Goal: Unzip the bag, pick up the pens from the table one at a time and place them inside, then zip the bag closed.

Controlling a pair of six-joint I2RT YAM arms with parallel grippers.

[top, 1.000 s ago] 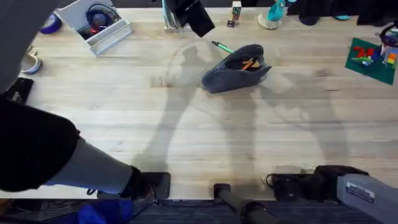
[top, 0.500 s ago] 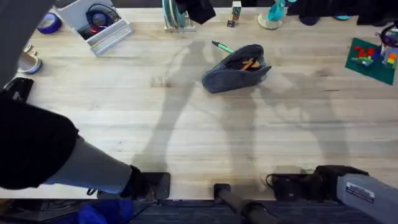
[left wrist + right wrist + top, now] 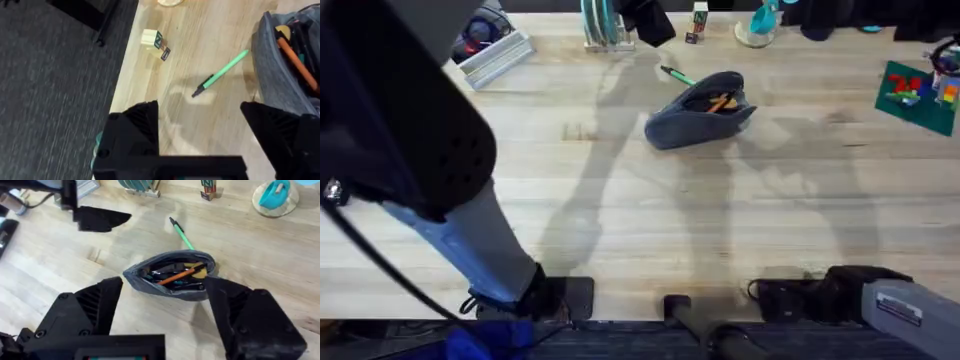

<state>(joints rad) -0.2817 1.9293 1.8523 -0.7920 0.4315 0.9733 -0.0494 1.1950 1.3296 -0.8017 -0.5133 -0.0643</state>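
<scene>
Both end effectors gape empty; right wrist view shows orange pen inside bag.

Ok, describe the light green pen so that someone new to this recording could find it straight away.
Start at the light wooden plank table and find the open grey-blue fabric pouch toward its far edge. Just beyond the pouch's far-left end lies the slim light green pen with a dark tip, flat on the wood. The orange pen lies inside the pouch; the green one is outside.
</scene>
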